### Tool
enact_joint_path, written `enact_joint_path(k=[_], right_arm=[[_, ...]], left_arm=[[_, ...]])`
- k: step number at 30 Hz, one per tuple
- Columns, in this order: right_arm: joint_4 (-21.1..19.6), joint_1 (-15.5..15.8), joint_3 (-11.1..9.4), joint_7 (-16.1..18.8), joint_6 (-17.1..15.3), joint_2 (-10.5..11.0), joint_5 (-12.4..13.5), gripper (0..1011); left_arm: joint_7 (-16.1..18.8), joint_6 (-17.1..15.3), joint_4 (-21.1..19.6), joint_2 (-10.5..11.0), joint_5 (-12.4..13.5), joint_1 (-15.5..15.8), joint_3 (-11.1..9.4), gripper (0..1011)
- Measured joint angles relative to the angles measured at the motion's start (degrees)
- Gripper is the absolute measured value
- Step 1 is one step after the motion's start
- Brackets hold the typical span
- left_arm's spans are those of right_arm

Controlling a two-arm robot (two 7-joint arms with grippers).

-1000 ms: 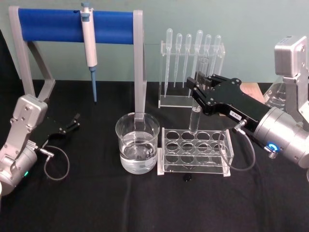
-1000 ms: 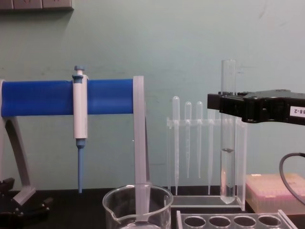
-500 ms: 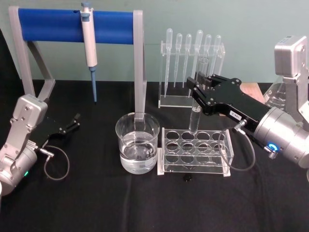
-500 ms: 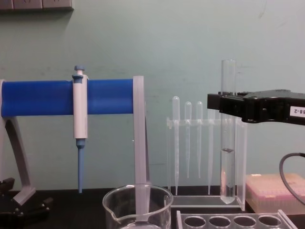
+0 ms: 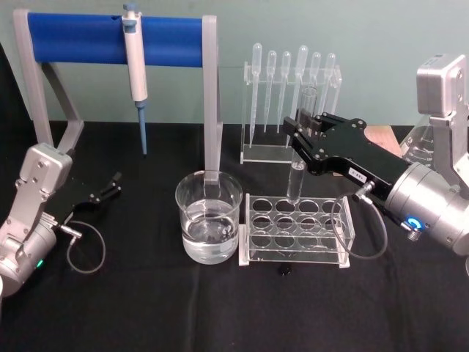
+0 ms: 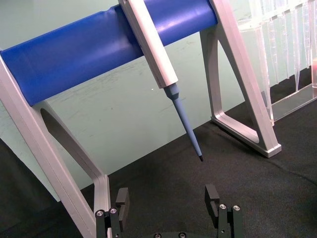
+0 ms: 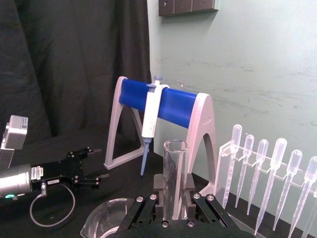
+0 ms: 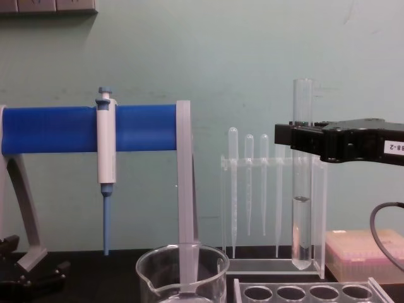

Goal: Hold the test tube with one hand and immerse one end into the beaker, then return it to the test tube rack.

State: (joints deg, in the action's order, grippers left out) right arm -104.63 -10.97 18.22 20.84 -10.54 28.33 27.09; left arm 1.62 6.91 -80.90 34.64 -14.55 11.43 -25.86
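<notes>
Right gripper [image 5: 299, 137] pinches test tube [image 5: 295, 183] upright above rack [image 5: 293, 255], apparently clear of holes, keeping liquid in; left gripper [image 5: 111, 183] idles spread, well apart.

— What is hanging on that grey-legged stand with the blue cylindrical bar [image 5: 80, 38]?
— A white-and-blue pipettor [image 5: 135, 59] is hanging there, its tip pointing down. Six thin clear plastic pipettes [image 5: 286, 73] are hanging in a clear acrylic holder [image 5: 264, 154] nearby.
— Anything lying on the black cloth [image 5: 146, 308]?
— A small black round piece [image 5: 284, 270] is lying there.
</notes>
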Motion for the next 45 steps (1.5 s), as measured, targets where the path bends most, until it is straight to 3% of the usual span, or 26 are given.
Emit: enact_joint_path(k=[45], right_arm=[[0.00,0.00,0.00,0.00,0.00,0.00,0.00,228]], left_arm=[[0.00,0.00,0.00,0.00,0.00,0.00,0.00,1000]])
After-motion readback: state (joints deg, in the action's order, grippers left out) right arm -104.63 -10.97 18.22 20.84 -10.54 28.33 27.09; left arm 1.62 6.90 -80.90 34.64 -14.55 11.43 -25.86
